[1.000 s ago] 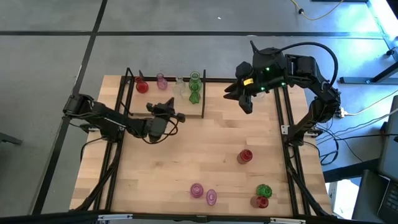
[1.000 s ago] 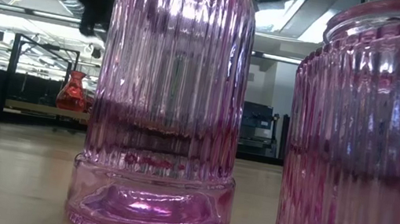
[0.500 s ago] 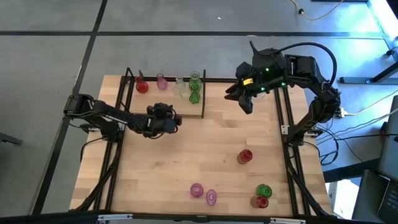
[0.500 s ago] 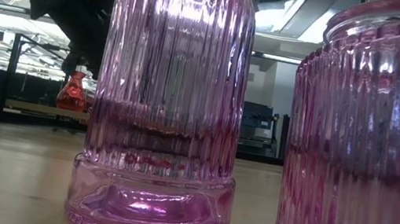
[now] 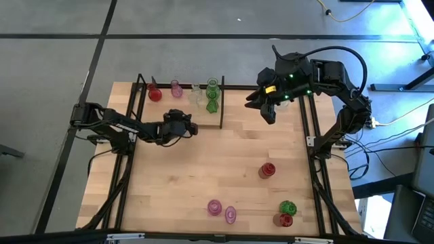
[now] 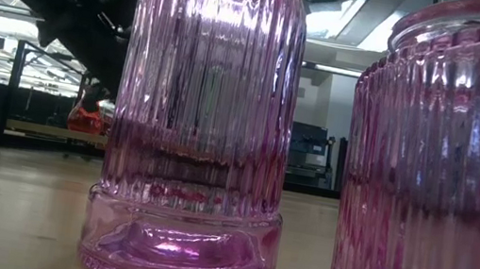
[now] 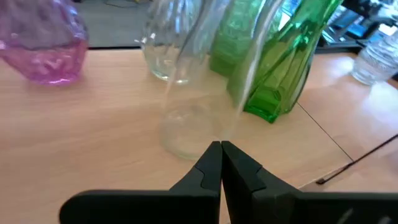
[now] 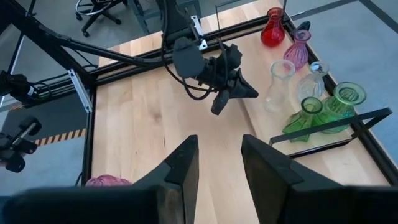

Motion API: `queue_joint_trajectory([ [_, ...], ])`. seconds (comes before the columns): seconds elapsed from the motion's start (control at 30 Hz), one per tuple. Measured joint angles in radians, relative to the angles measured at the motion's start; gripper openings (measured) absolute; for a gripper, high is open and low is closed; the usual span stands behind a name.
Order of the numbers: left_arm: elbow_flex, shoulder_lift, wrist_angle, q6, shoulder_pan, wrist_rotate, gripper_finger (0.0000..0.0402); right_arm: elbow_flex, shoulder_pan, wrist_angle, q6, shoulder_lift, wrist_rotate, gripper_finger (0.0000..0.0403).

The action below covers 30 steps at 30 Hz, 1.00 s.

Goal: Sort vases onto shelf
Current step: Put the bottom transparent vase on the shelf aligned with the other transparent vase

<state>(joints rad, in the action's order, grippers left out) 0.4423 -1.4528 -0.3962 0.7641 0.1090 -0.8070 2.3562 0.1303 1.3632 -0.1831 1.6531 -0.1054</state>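
While my left gripper was pressed fully together with nothing between its fingers, it sat over the front edge of the shelf, its tips pointing at the row of vases standing along the shelf's back. Nearest those tips was a clear vase. Over the last second that wrist had turned and come down lower, and in the low view the arm had dropped in front of the red vase on the shelf. No vase had come or gone in that time, so I judged this a nudge or a pull-back after a placement, not a fresh delivery.

My right gripper hung off the shelf's right end, its jaws spread and empty, waiting.

On the shelf I counted six vases: that red one at the left end, one pink vase, two clear, and two green, one of them a tall green vase at the right end.

Off the shelf, on the table, I counted six more, one a clear vase by my right gripper. One red vase stood well in front of the shelf. Two pink vases, a green vase and another red vase stood farther still from it. Six, then, still needed carrying.
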Motion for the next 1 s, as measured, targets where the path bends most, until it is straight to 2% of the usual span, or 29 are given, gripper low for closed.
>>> queue_joint_trajectory([
  [0.57, -0.001, 0.000, -0.092, -0.143, 0.161, 0.179, 0.0000, 0.000, 0.001, 0.000, 0.006, 0.000, 0.019, 0.0113],
  [1.0, -0.001, 0.000, -0.093, -0.172, 0.198, 0.198, 0.0000, 0.000, 0.001, 0.000, 0.006, 0.000, 0.019, 0.0113],
])
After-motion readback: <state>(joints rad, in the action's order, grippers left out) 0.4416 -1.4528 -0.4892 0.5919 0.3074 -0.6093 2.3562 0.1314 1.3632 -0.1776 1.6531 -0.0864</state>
